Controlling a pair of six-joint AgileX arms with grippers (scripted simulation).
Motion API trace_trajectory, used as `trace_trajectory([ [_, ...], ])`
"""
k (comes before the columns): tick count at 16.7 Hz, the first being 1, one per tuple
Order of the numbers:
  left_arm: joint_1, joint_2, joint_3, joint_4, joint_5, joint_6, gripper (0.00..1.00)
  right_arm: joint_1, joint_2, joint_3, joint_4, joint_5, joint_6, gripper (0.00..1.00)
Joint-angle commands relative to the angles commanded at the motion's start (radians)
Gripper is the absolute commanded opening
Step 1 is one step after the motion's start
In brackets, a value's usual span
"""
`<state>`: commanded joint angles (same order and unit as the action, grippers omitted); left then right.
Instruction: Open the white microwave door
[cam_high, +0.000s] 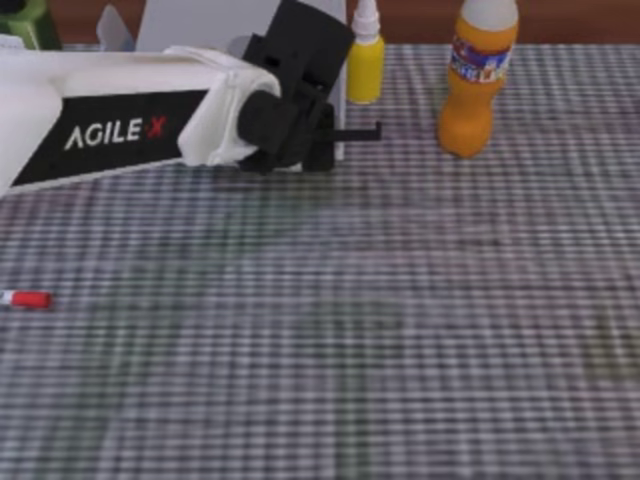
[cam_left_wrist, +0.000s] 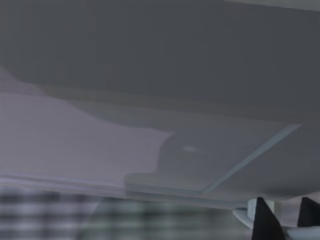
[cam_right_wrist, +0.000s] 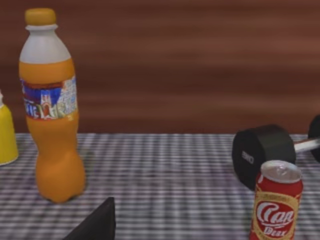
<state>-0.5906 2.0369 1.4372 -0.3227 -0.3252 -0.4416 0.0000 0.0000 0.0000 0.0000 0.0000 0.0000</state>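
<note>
Orange bottle (cam_high: 476, 80), yellow bottle (cam_high: 365, 62), red can (cam_right_wrist: 276, 206), grey-checked tablecloth (cam_high: 400, 330).

Left arm at the white microwave, far edge of the table

The left gripper (cam_high: 345, 132) sits against the white microwave (cam_high: 215, 25), plainly visible at the end of the arm; a yellow bottle (cam_high: 365, 62) and an orange soda bottle (cam_high: 475, 85) stand to its right, a red marker (cam_high: 28, 298) lies at the checked table's (cam_high: 400, 330) left edge.

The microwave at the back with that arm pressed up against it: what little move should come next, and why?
Probably a short pull toward the near edge. The left gripper sits right at the white microwave, and its wrist view is filled by the grey door at close range, so swinging the door outward looks like the next step. Whether it grips the door is unclear.
</note>
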Motion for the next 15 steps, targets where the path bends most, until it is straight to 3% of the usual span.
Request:
trace_trajectory([
  [15, 0.001, -0.021, -0.029, 0.02, 0.022, 0.024, 0.0, 0.0, 0.0, 0.0, 0.0, 0.0, 0.0, 1.0],
])
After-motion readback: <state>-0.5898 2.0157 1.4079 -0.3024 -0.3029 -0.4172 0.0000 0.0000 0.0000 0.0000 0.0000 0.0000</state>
